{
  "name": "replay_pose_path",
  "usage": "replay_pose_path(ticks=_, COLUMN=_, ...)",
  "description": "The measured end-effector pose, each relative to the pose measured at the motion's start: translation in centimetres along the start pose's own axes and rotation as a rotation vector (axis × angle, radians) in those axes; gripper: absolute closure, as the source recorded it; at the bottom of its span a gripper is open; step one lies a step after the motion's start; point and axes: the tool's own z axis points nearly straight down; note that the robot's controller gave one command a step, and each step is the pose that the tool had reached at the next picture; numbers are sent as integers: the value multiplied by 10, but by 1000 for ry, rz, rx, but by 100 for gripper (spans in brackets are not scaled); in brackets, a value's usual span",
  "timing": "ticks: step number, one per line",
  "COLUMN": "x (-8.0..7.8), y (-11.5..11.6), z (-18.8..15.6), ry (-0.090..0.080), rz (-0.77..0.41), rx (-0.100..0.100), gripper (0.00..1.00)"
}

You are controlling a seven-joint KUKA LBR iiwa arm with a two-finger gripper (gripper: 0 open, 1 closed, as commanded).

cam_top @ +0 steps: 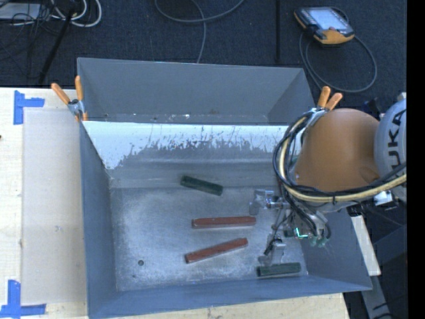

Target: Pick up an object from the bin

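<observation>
The grey metal bin (99, 198) holds four small things, all lying flat on its floor and apart from one another. The gripper (273, 244) hangs low at the right end of the floor, under the arm's orange cover (335, 148) and its looped cables (287, 161). Whether its jaws are parted or closed cannot be told, since the wrist hardware hides them, and nothing can be seen between them.

Just beside the jaws, on the side toward the bin's near wall, lies a short dark green block (279, 270), close to where the floor meets the right wall. Whether the gripper touches it cannot be told.

To the left of the jaws are two reddish-brown bars. The lower bar (216, 250) is tilted, with its right end near the jaws. The upper bar (224, 222) lies almost level, slightly farther back. A second dark green block (202, 185) rests well apart from the jaws, to their left and toward the far wall.
</observation>
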Motion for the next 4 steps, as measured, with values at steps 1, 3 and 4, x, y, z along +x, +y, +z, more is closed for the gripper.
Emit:
replay_pose_path(ticks=1, x=0, y=0, z=0, ry=-1, rz=0, rx=0, gripper=0)
replay_pose_path(ticks=3, x=-59, y=32, z=130, ry=-2, rz=288, rx=-3, gripper=100)
replay_pose_path(ticks=4, x=-59, y=32, z=130, ry=-2, rz=287, rx=-2, gripper=100)
